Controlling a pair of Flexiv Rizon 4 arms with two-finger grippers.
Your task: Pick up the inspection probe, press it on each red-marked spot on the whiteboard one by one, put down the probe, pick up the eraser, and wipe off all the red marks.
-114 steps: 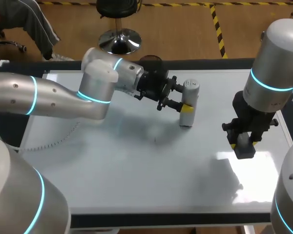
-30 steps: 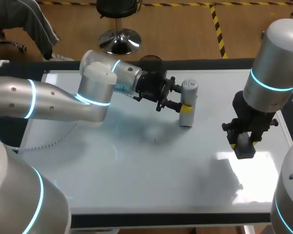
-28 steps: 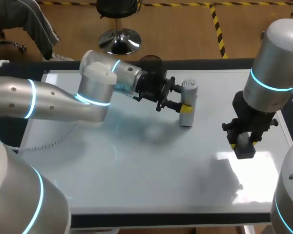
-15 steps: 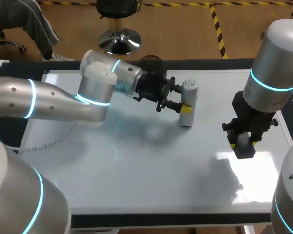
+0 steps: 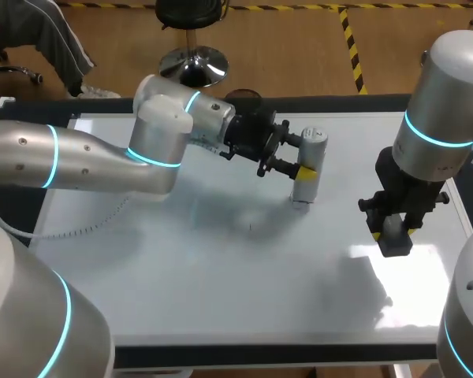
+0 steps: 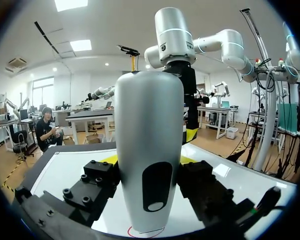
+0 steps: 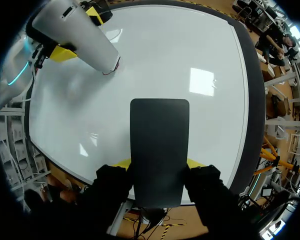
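Your left gripper (image 5: 294,156) clamps the probe (image 5: 309,153) upper centre, tip on a red mark (image 6: 145,232). Right gripper (image 5: 392,224) grips the eraser (image 7: 159,145). Wiping not yet begun.

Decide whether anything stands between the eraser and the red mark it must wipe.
Yes: the probe, shut in the left gripper, stands with its tip on the red mark, covering it. Otherwise the whiteboard between the mark and the eraser in the right gripper shows nothing.
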